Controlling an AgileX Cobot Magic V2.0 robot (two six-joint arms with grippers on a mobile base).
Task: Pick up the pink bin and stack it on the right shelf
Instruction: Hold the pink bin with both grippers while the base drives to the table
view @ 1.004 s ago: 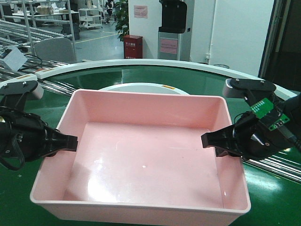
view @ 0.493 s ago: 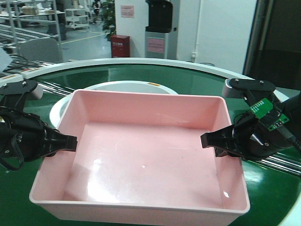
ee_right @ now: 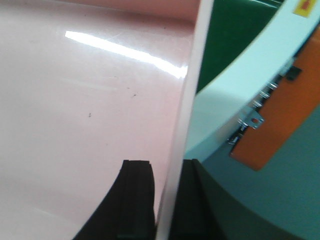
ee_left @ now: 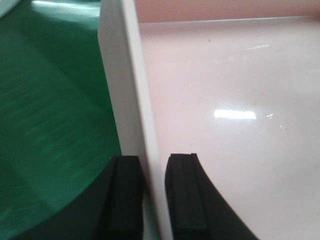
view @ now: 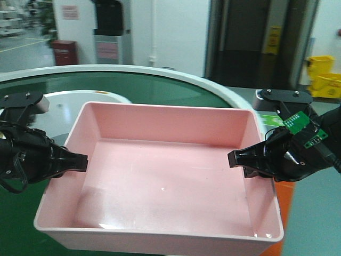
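The pink bin (view: 160,176) hangs between my two arms, its open top facing up and nothing inside. On its left wall my left gripper (view: 80,162) is shut, one finger inside and one outside; the left wrist view shows that gripper (ee_left: 152,160) pinching the bin's rim (ee_left: 135,100). My right gripper (view: 234,159) is shut on the right wall in the same way; in the right wrist view the gripper (ee_right: 165,162) straddles the pale rim (ee_right: 192,90). The right shelf is out of view.
The green conveyor belt (view: 160,85) with its white rim curves behind and under the bin. An orange panel (view: 282,200) lies below the bin's right corner. A dark doorway (view: 245,42) and yellow buckets (view: 325,80) stand at the back right, a black dispenser (view: 109,32) at the back left.
The whole background has slid to the left: the view has swung right, bringing the doorway and yellow buckets in. The bin and both grippers keep the same hold and place in the frame.
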